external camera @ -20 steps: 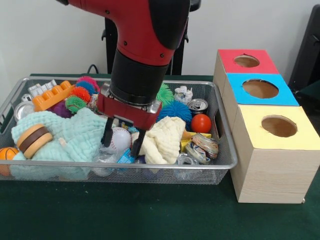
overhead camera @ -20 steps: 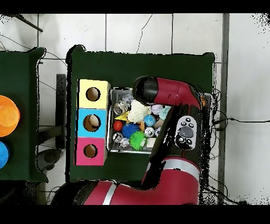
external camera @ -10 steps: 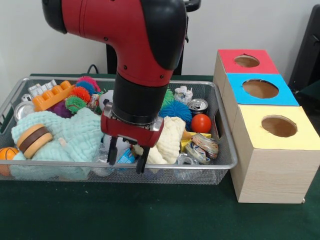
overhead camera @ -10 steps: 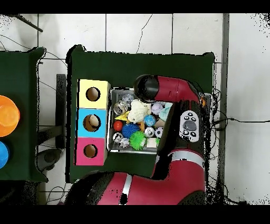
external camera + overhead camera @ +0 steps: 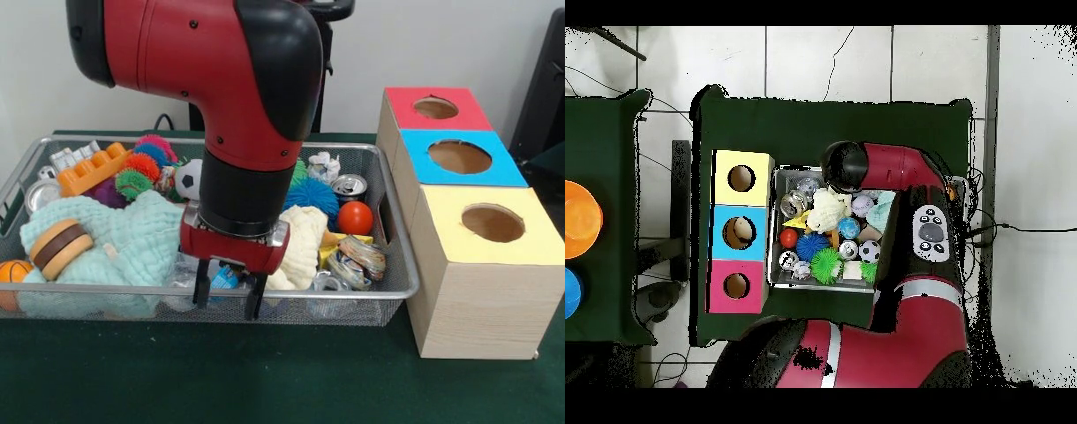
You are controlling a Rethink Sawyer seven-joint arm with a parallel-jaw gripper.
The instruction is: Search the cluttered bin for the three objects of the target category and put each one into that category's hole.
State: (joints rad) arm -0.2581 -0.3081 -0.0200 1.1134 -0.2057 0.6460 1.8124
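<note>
The bin (image 5: 353, 291) of silver wire mesh is full of clutter: a mint cloth (image 5: 132, 234), a cream cloth (image 5: 302, 240), a red ball (image 5: 355, 217), a blue spiky ball (image 5: 311, 194), a soccer ball (image 5: 187, 178), cans and toys. My gripper (image 5: 229, 296) is open and empty. It hangs low at the bin's near rim, between the two cloths, with a blue wrapper (image 5: 224, 276) behind its fingers. In the overhead view the arm (image 5: 865, 170) hides the gripper over the bin (image 5: 820, 287).
Three wood-grain boxes stand right of the bin, each with a round hole: red top (image 5: 434, 108), blue top (image 5: 459, 157), yellow top (image 5: 492, 223). An orange block (image 5: 93, 168), a burger toy (image 5: 60, 247) and a small basketball (image 5: 11, 274) lie at the bin's left.
The gripper has moved from over the baseball toward the bin's near rim and lower, still open. The baseball is now hidden behind it, and the soccer ball shows.
</note>
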